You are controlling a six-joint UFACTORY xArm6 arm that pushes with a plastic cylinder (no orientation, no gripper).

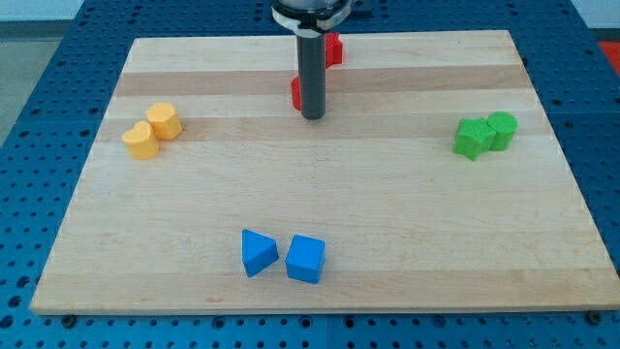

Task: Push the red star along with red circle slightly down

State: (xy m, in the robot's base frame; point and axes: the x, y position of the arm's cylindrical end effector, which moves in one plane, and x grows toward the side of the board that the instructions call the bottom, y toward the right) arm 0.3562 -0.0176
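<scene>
My tip (312, 116) rests on the board near the view's top centre. A red block (296, 93), mostly hidden behind the rod, sits touching the rod's left side just above the tip; its shape cannot be made out. A second red block (334, 48) lies higher, at the view's top edge of the board, partly hidden by the rod; its shape is also unclear. The two red blocks are apart from each other.
Two yellow blocks (153, 130) sit together at the view's left. Two green blocks (485, 134) sit together at the view's right. A blue triangle-like block (258, 252) and a blue cube (305, 259) lie near the view's bottom. The wooden board (387, 194) lies on a blue surface.
</scene>
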